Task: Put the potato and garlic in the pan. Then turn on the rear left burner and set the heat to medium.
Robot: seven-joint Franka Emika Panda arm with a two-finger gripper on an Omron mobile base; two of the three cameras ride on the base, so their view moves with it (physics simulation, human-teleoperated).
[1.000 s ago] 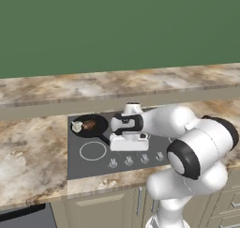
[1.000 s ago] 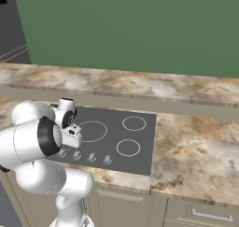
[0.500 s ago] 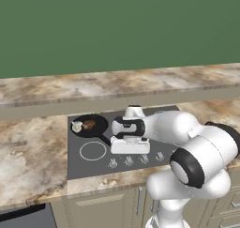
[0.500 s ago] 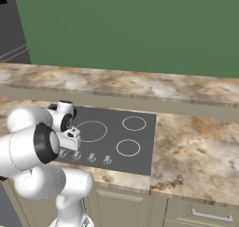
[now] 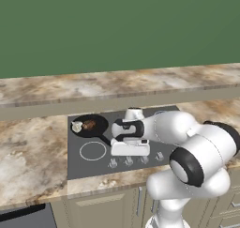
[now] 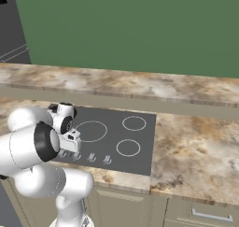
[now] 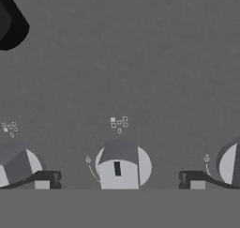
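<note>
Knob approach — end effector [image 7: 119,180] spread wide, holding nothing.
Potato [image 5: 89,125] and garlic [image 5: 77,126] sit in the pan [image 5: 96,131]; risk — neighbouring knobs [image 7: 119,166] look alike, wrong burner lights.

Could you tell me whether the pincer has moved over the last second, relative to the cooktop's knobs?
Yes. The pincer has come down slightly over the front knob row, and now straddles one knob, open.
</note>
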